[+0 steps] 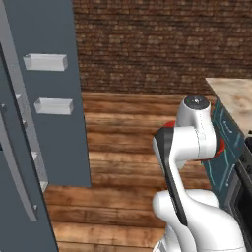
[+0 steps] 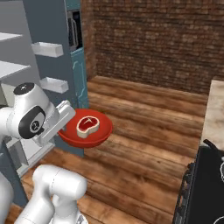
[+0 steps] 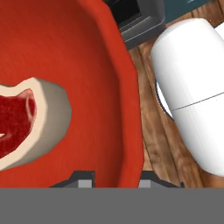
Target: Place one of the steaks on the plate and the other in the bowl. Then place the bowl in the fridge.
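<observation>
**Bowl with steak aloft, short of the fridge**

Judged well along: one steak already lying in the bowl, the bowl lifted clear of any counter and carried above the wooden floor, just beside the open fridge. Left to do, by the look of it: setting the bowl on a shelf inside the fridge. Nothing visible of the plate or the second steak, so that half cannot be confirmed.

Pincer closed on the bowl's rim, one dark fingertip inside the wall and one outside, in the hand view.

Bowl: shallow, round, glossy red inside and out, with a thin, slightly faceted rim. Steak: flat slab, dark red centre ringed by a thick pale band of fat, resting near the bowl's middle. Fridge: matte grey-blue door panels, pale grey box-shaped door bins and flat pale shelves to the left of the bowl. Floor: warm brown planks, with a rough brick wall beyond.
</observation>
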Robot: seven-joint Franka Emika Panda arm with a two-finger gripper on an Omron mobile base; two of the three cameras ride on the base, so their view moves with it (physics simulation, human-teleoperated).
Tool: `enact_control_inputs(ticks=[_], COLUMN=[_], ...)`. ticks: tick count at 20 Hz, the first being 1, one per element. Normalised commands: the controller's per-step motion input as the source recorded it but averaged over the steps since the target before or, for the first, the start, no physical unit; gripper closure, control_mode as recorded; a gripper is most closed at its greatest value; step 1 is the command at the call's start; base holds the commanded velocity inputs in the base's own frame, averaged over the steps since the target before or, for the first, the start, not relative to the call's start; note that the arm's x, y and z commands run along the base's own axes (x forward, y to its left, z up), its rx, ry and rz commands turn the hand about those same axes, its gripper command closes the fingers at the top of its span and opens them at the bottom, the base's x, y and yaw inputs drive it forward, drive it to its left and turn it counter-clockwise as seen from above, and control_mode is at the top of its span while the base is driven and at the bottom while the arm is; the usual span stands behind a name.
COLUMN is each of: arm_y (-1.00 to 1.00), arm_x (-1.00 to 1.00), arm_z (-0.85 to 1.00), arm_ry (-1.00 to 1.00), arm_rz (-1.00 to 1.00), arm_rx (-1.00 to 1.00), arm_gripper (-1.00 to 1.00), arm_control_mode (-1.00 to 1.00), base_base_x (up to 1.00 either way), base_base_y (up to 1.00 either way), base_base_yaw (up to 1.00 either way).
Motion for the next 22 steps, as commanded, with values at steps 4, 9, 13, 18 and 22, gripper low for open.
enact_control_inputs(ticks=[4,9,13,18,22], arm_y=[0.0,0.0,0.0,0.0,0.0], arm_x=[0.0,0.0,0.0,0.0,0.0], arm_z=[0.0,0.0,0.0,0.0,0.0], arm_ry=[0.0,0.0,0.0,0.0,0.0], arm_rz=[0.0,0.0,0.0,0.0,0.0], arm_rx=[0.0,0.0,0.0,0.0,0.0], arm_gripper=[1.0,1.0,1.0,1.0,1.0], arm_control_mode=[1.0,1.0,1.0,1.0,1.0], base_base_x=[0.37,0.34,0.34,0.33,0.35], base_base_y=[0.0,0.0,-0.02,-0.17,-0.34], base_base_yaw=[0.41,0.42,0.42,0.39,0.37])
